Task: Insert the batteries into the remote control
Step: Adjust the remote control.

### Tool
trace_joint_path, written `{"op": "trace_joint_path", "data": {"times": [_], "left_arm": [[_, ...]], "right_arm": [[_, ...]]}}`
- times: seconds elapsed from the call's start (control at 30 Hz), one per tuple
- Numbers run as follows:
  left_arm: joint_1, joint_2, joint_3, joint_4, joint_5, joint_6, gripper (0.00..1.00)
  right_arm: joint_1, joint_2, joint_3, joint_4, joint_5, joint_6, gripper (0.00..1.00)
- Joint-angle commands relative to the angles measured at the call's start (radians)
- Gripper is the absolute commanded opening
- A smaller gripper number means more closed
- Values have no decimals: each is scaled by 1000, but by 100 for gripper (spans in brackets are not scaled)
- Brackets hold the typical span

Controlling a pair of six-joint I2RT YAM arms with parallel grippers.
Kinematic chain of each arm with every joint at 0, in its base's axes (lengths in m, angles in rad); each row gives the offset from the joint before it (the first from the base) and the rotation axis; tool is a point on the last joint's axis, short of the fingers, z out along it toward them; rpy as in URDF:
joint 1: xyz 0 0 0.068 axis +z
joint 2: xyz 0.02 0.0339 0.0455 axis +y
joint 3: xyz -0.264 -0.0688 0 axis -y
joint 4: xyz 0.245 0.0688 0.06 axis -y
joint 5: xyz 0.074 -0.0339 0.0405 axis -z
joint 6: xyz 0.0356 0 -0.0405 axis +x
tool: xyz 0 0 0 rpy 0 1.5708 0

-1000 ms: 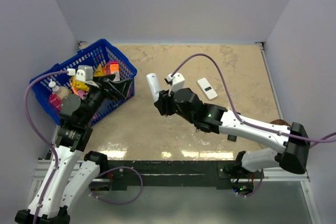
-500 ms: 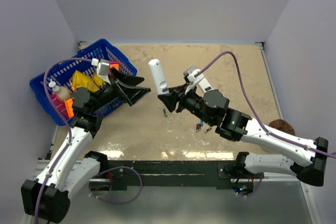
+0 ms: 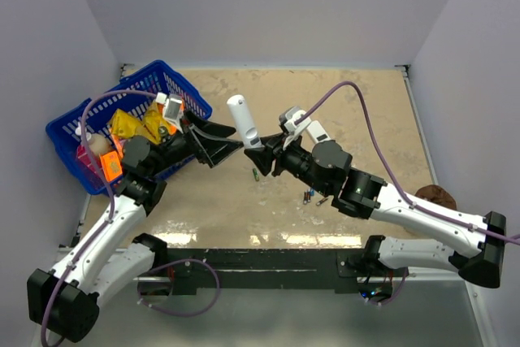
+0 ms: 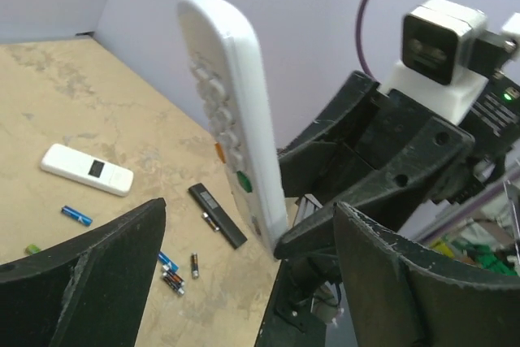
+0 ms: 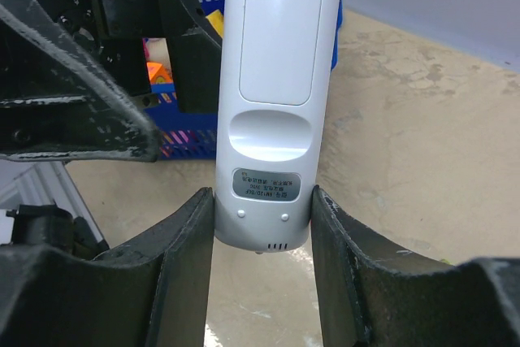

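**Bracing the raised remote before the batteries go in**

The right gripper is clamping the bottom end of the remote control, holding it upright above the surface. In the right wrist view, the two fingers are pressing on the narrow side edges. The back face, with its closed-looking battery cover, is turning toward that camera. The button face is pointing at the left gripper, which is hovering wide open just beside the remote and not touching it.

The batteries are lying loose on the surface below and to the right, with one green battery apart from the rest. None are loaded yet.

The step in hand seems to be giving the left gripper a hold on the remote so the back can be worked on. Doing it well probably means:

- centring the open jaws on the upper half, well above the right gripper's fingers;
- closing on the side edges, not across the buttons and cover, so the cover is left free to slide;
- having the right gripper hold firm until the left is gripping squarely, since the smooth plastic could pivot or slip;
- squeezing gently, because a tall bar held at one end is easy to lever out of line.

The wider white remote, the black remote and the blue basket are playing no part here.
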Motion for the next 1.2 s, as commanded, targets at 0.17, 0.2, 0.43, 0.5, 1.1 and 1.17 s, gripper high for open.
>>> {"op": "trace_joint_path", "data": {"times": [0.17,0.2,0.43,0.5,1.1,1.17], "left_arm": [[-100,-33,17,-55,-328,2,81],[-111,-25,19,-44,-333,-4,81],[-211,42,13,-7,-397,-16,74],[-229,48,13,-7,-428,-13,72],[-271,64,-16,-31,-548,-12,55],[-274,59,-18,-33,-554,-15,54]], "right_arm": [[3,-3,5,35,93,-81,0],[3,3,8,32,95,-82,0],[6,27,16,23,121,-88,0],[11,31,16,26,129,-91,0],[32,60,3,72,241,-70,0],[32,66,2,81,242,-67,0]]}}
